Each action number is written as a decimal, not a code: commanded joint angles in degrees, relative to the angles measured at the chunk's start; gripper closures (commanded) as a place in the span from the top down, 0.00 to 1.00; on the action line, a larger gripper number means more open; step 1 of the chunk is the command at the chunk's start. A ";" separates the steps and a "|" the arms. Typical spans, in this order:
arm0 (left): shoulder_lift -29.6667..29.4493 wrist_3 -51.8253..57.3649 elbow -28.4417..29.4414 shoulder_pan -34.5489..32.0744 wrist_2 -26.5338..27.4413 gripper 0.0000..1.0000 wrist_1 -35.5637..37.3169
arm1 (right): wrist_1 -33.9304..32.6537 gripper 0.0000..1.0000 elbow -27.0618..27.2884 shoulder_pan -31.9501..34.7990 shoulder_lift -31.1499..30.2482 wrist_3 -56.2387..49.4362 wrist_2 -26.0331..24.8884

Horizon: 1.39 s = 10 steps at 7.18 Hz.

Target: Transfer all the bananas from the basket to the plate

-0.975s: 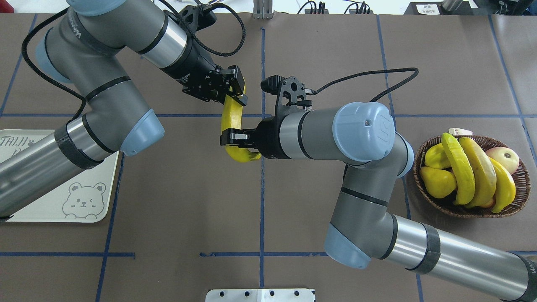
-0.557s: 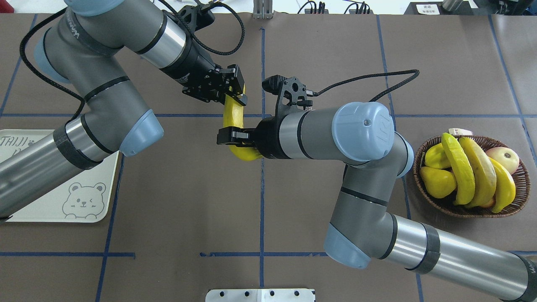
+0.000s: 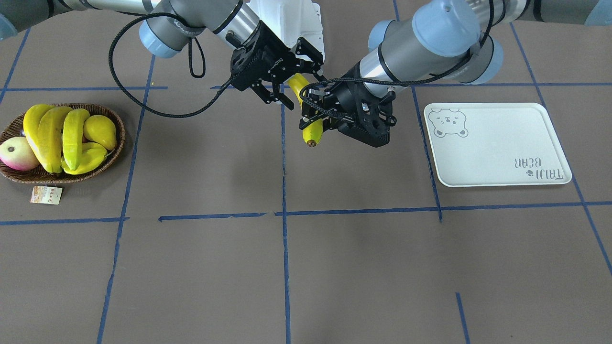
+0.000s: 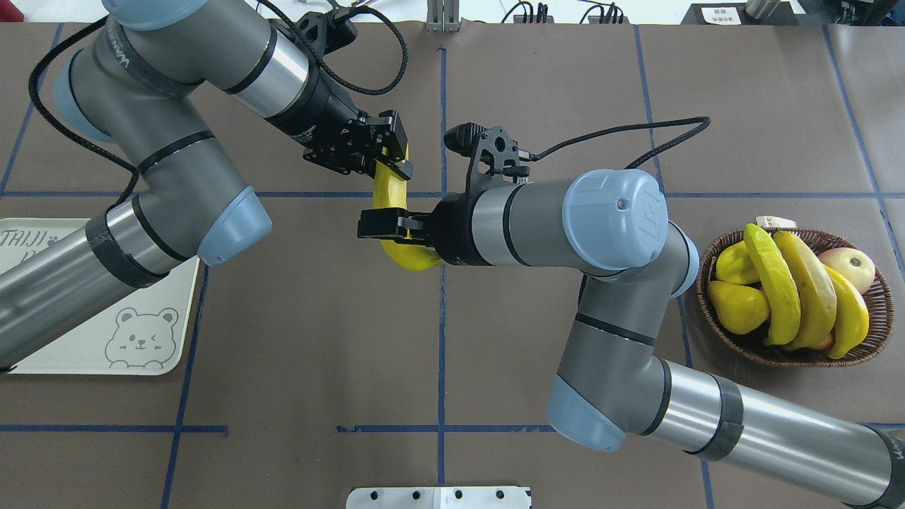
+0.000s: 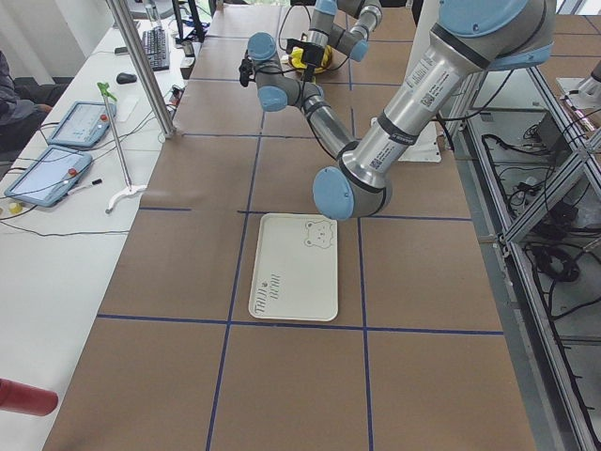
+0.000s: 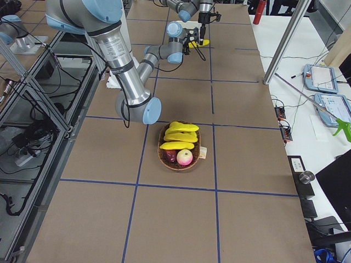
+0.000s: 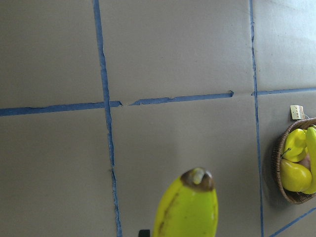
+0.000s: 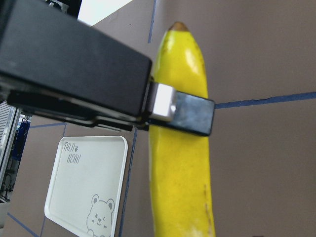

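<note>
while left gripper (image 4: 397, 161) clamps banana (image 4: 387, 198) midair, right gripper (image 4: 375, 225) across its middle, open, not gripping.

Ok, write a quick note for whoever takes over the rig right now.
The left claw is shut on the far end of the banana, in mid-air.
The right claw lies across the same banana nearer the robot; it's open, not gripping.
The plate has no banana on it. The other bananas lie in the basket.
Done: one banana out, handover under way.
To do: finish the handover, put it on the plate, then move the rest.
</note>
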 commanded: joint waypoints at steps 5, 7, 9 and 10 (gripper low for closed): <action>6.05 0.79 -0.08 -0.58 -0.09 0.00 -4.14 | -1.91 1.00 0.88 2.33 -0.18 0.02 0.53; 6.40 0.35 0.01 -2.41 -0.09 0.00 -3.88 | -2.27 1.00 0.88 3.21 -0.70 -0.07 1.31; 9.29 -0.09 -0.17 -5.49 0.78 0.00 -3.35 | -11.00 1.00 4.11 3.91 -1.05 -0.07 2.46; 12.35 -0.09 -0.95 -7.68 1.05 0.00 -3.35 | -18.54 1.00 8.05 4.70 -1.40 -0.16 3.50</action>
